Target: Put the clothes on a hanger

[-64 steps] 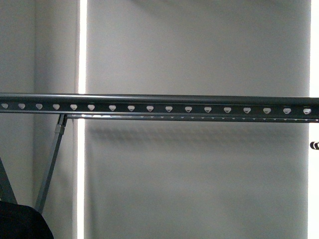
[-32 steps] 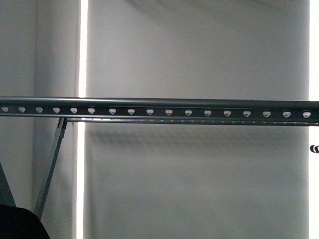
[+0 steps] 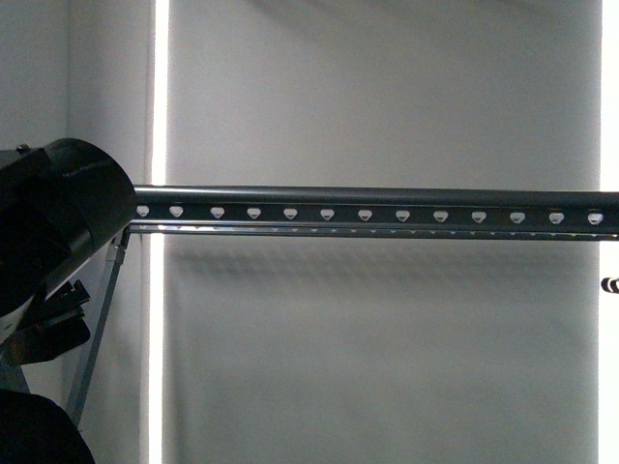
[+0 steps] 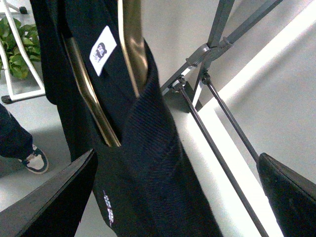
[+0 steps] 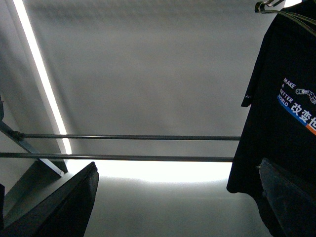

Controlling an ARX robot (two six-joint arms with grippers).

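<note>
The hanger (image 3: 387, 208), a dark grey rail with heart-shaped holes, runs level across the front view. My left arm (image 3: 63, 217) rises in front of its left end. In the left wrist view the clothes (image 4: 148, 163), a black T-shirt with a white label, hang on a brass-coloured wire between the spread fingers of my open left gripper (image 4: 177, 197); whether they touch is unclear. The rack's crossed legs (image 4: 217, 44) stand behind. In the right wrist view the clothes (image 5: 281, 113) with "MAKE A BETTER WORLD" lettering hang at one side, by one finger of my open right gripper (image 5: 177, 197).
Two thin rack rods (image 5: 128, 137) cross the right wrist view before a pale wall. A person's sneaker (image 4: 34, 160) and a potted plant (image 4: 19, 49) on a white stand show beside the shirt. Black cloth (image 3: 39, 435) fills the front view's bottom left corner.
My left arm has risen into the front view at the left and now covers the rail's left end. The rail sits at about the same height in the picture as a second ago.
</note>
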